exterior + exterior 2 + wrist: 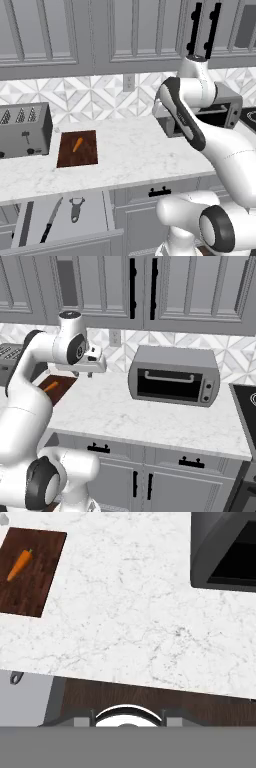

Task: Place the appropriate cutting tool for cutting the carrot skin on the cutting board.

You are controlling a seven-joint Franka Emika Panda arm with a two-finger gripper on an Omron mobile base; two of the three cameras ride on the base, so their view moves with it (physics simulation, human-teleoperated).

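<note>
White marble-veined table (135,150) runs beneath grey panelled cabinets and a geometric tiled backsplash. On its left part lies the cutting board (77,148), a flat rectangle of dark reddish-brown wood with visible grain; the small orange tapered carrot (77,144) rests on it, near the board's far half. Just left of the board stands a grey slotted metal toaster (24,130). To the right sits a grey toaster oven (173,379) with a dark glass door and a bar handle.

Below the table edge an open drawer (65,220) holds two items side by side and apart: a long slim knife (51,219) with a black handle on the left, and the cutting tool (76,208), a short grey metal peeler with a forked head and a stubby rounded handle, on the right.

The white arm bends above the table, and the hand (90,374) hangs over the table to the right of the board; whether its fingers stand apart or together cannot be told.
</note>
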